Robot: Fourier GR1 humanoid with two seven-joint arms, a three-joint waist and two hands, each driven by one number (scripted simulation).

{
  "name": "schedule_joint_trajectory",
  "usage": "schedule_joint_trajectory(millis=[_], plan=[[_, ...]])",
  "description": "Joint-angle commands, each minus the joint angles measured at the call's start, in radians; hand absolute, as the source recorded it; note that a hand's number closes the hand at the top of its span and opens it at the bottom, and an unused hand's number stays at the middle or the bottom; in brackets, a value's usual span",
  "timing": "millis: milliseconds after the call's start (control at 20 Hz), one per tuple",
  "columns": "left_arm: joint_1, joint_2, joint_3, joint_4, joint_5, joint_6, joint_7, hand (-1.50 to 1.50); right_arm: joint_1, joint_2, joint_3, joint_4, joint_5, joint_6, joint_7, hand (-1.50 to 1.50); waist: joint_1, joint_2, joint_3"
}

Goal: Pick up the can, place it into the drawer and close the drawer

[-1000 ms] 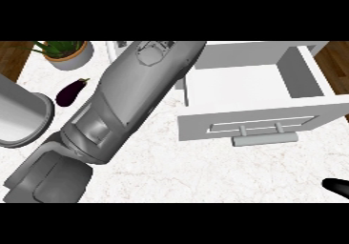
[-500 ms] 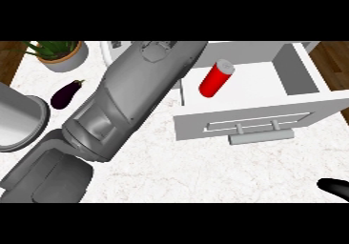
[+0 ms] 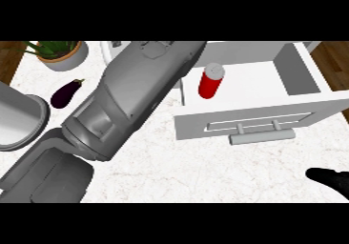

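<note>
Your left forearm (image 3: 128, 105) crosses the counter (image 3: 205, 167); the left hand is out of view, so you can't tell its grasp. Right of the forearm, the can (image 3: 211, 82) stands unheld inside the open drawer (image 3: 255, 119). Placing looks done and closing is left. Your right hand (image 3: 335, 180) sits low, well apart from the can, its pose unclear.

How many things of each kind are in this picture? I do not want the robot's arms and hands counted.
can: 1
drawer: 1
eggplant: 1
potted plant: 1
grey round container: 1
Total: 5
</note>
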Motion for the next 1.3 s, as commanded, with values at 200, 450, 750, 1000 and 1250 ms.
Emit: schedule_joint_trajectory(millis=[200,450,750,1000,1250], plan=[[-0.017,0.0,0.03,-0.005,0.08,0.008,-0.035,-1.5,-0.088,-0.085,0.102,0.114,0.241,0.016,-0.093,-1.5,0.022,0.002,-0.001],[-0.037,0.0,0.053,0.027,0.085,-0.026,-0.062,-1.5,-0.139,-0.103,0.19,0.248,0.442,-0.032,-0.17,-1.5,0.063,0.001,-0.001],[-0.049,0.0,0.027,0.055,0.065,-0.014,-0.07,-1.5,-0.239,-0.08,0.297,0.442,0.619,-0.101,-0.203,-1.5,0.079,-0.007,-0.001],[-0.039,0.001,0.034,0.06,0.052,-0.028,-0.085,-1.5,-0.318,-0.061,0.362,0.637,0.759,-0.163,-0.23,-1.5,0.096,-0.011,-0.002],[-0.038,0.049,0.06,0.017,0.059,-0.056,-0.015,-1.5,-0.343,-0.028,0.404,0.799,0.854,-0.253,-0.294,-1.5,0.109,-0.024,-0.002]])
